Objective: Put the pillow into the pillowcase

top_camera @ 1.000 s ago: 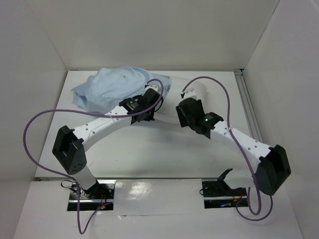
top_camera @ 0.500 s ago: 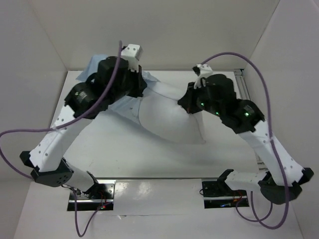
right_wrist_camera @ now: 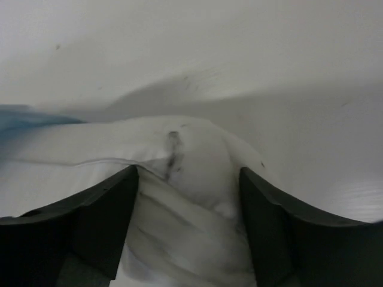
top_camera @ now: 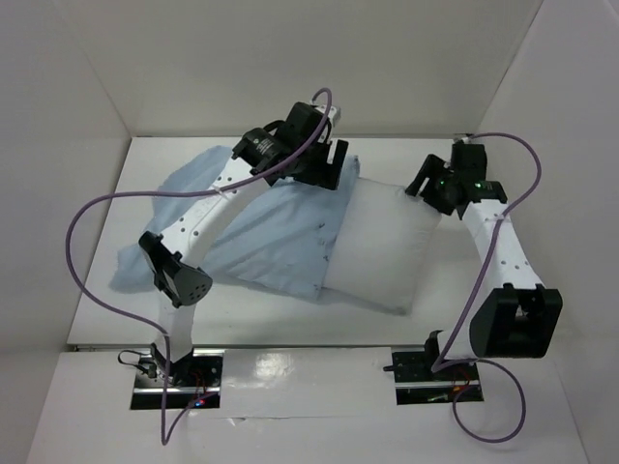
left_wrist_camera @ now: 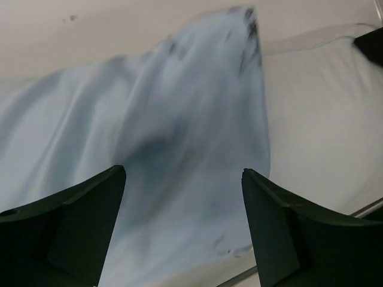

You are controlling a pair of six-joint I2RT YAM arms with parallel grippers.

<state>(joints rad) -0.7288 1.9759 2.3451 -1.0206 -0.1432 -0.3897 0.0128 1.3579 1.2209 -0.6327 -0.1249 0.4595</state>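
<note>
Done: pillowcase (top_camera: pixel 261 237) covers roughly half the pillow (top_camera: pixel 382 246).
Remaining: the bare right half.
Left gripper (left_wrist_camera: pixel 182 173): jaws apart, holding nothing.
Right gripper (right_wrist_camera: pixel 188 170): astride the pillow corner; cannot tell if gripping.

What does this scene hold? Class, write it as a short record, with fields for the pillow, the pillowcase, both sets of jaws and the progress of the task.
pillow: white, lying on the table, left part inside the pillowcase, right part bare
pillowcase: light blue, wrinkled, mouth to the right, covering part of the pillow
left jaws: open, above the pillowcase, holding nothing
right jaws: apart, a far corner of the pillow between them
progress: partly done; about half the pillow not yet covered
</note>
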